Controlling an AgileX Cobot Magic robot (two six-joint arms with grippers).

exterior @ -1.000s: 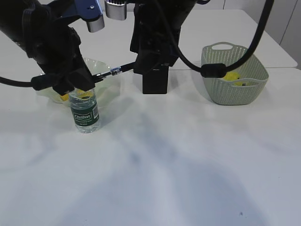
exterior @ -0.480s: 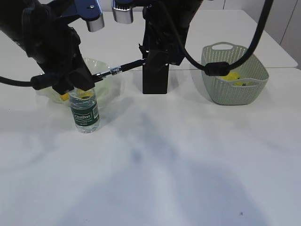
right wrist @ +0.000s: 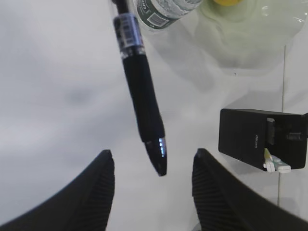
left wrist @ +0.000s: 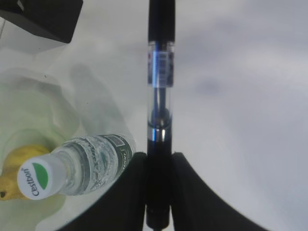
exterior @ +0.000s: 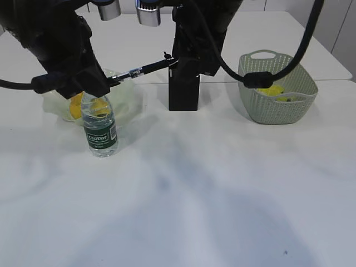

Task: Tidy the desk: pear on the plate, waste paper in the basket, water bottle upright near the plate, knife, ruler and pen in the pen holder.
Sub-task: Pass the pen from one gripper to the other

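My left gripper [left wrist: 160, 156] is shut on the back end of a black pen [left wrist: 160, 96], held level in the air. The pen [exterior: 142, 69] reaches toward the right arm. Its tip [right wrist: 158, 161] hangs between the fingers of my open right gripper [right wrist: 153, 153], untouched. The black pen holder [exterior: 183, 92] stands under the right arm, with small pale items [right wrist: 274, 166] in its mouth; knife and ruler cannot be told apart. The water bottle [exterior: 100, 129] stands upright by the plate [exterior: 125, 92], which holds the pear [exterior: 75, 105]. Yellow waste paper [exterior: 273, 90] lies in the basket [exterior: 278, 105].
Both arms crowd the back of the desk [exterior: 194, 194] above the plate and pen holder. A cable loops in front of the basket. A thin seam runs across the tabletop behind the holder.
The left arm has lifted, carrying the pen up with its tip between the right gripper's fingers. The right arm shifted slightly right.
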